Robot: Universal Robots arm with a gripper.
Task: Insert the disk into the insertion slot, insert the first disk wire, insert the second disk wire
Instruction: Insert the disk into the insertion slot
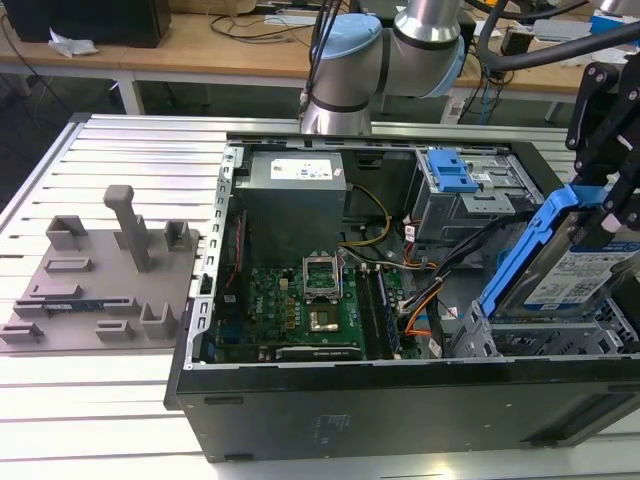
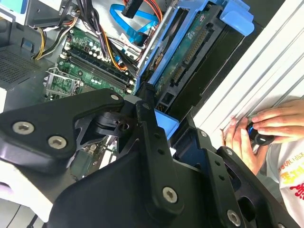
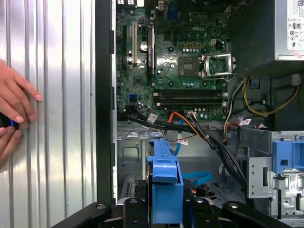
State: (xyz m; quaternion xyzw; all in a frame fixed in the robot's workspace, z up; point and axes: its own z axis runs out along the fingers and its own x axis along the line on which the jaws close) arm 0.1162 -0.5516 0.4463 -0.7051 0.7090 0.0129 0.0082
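Observation:
The disk (image 1: 575, 270), a silver drive with a white label in a bright blue caddy, hangs steeply tilted at the exterior view's right. My gripper (image 1: 608, 195) is shut on its upper end. The disk's lower edge sits just over the insertion slot (image 1: 540, 338), a grey perforated metal bay in the open computer case's near right corner. In the first wrist view the blue caddy (image 3: 164, 183) stands edge-on between my black fingers (image 3: 130, 209). The second wrist view shows the disk's circuit-board side (image 2: 190, 52). Black, orange and blue wires (image 1: 425, 300) lie loose beside the bay.
A taller grey cage with a blue latch (image 1: 455, 172) stands behind the bay. The motherboard (image 1: 300, 300) and power supply (image 1: 295, 185) fill the case. A grey fixture plate (image 1: 95, 280) lies on the ribbed table. A person's hands (image 3: 12, 111) rest beside the case.

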